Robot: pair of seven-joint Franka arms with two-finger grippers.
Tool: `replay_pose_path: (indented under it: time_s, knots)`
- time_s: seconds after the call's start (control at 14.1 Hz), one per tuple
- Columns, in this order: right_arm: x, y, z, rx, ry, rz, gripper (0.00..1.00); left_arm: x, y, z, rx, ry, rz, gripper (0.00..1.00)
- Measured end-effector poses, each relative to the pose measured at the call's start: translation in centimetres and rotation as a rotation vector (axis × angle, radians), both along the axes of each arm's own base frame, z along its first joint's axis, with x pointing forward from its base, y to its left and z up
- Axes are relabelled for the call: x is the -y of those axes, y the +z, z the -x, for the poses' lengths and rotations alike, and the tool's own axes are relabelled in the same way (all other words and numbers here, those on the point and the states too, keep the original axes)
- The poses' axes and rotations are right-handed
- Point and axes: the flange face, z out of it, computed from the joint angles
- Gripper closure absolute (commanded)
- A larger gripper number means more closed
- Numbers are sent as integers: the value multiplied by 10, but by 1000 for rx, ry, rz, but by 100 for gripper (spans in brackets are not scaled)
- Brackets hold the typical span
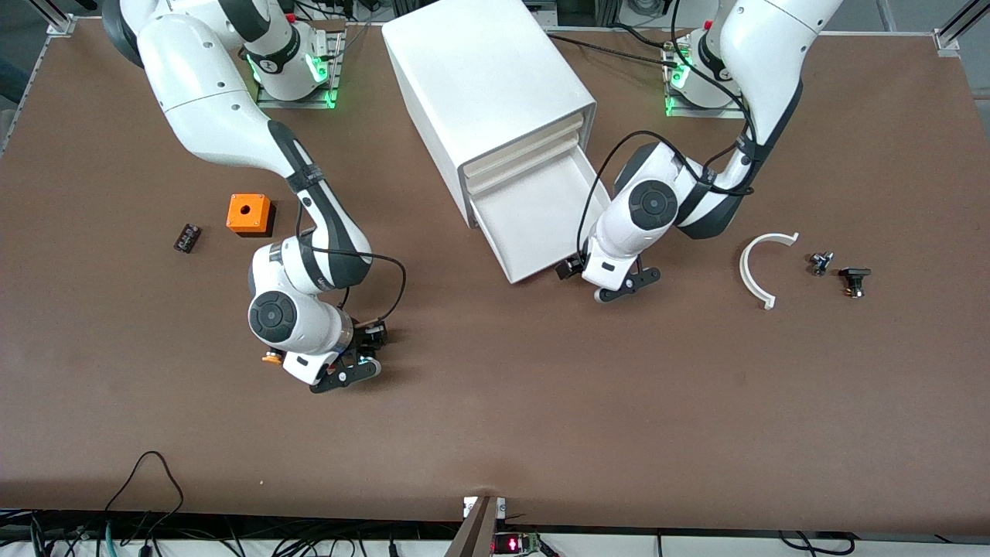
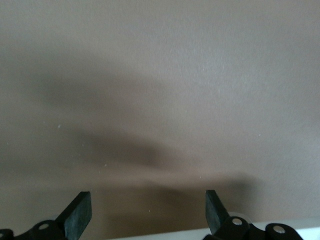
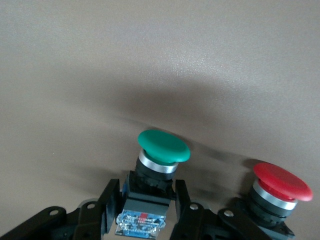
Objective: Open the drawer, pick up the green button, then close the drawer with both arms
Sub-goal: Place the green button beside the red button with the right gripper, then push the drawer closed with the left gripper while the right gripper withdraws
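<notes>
The green button [image 3: 162, 146], with a round green cap and a black body with a blue label, sits between my right gripper's [image 3: 146, 192] fingers, which press on its body. In the front view this gripper [image 1: 348, 373] is down at the table, nearer the camera than the orange box. The drawer [image 1: 541, 224], a lower one of the white cabinet [image 1: 479, 77], is pulled out and looks empty. My left gripper [image 1: 625, 285] is open and empty just off the drawer's front corner; its wrist view [image 2: 148, 210] shows only bare table between its fingers.
A red-capped button [image 3: 279, 192] stands right beside the green one. An orange-capped part [image 1: 271, 357] lies by the right wrist. An orange box [image 1: 249, 213] and a small black part [image 1: 186, 237] lie toward the right arm's end. A white curved piece [image 1: 762, 267] and small parts [image 1: 855, 280] lie toward the left arm's end.
</notes>
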Motion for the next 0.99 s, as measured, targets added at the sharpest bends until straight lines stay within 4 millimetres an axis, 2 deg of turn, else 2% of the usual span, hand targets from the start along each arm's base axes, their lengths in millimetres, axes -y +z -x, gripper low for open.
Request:
replay_pose_path:
  time_s: [0.07, 0.14, 0.42, 0.57, 0.78, 0.99]
  knots:
    - [0, -1, 0, -1, -6, 1, 51, 3, -1, 4, -14, -7, -9, 0]
    - [1, -1, 0, -2, -10, 1, 1, 6, -3, 9, -32, -13, -20, 0]
    - [10, 5, -6, 13, -32, -3, 0, 23, -8, 32, -112, -63, -64, 0]
    - [30, 23, -16, 27, -60, -5, 0, 41, -7, 50, -145, -99, -76, 0]
    - [65, 79, -26, 37, -100, 0, 0, 58, -3, 67, -170, -133, -80, 0]
    - [108, 158, -24, 34, -144, 23, 0, 74, -1, 83, -187, -155, -78, 0]
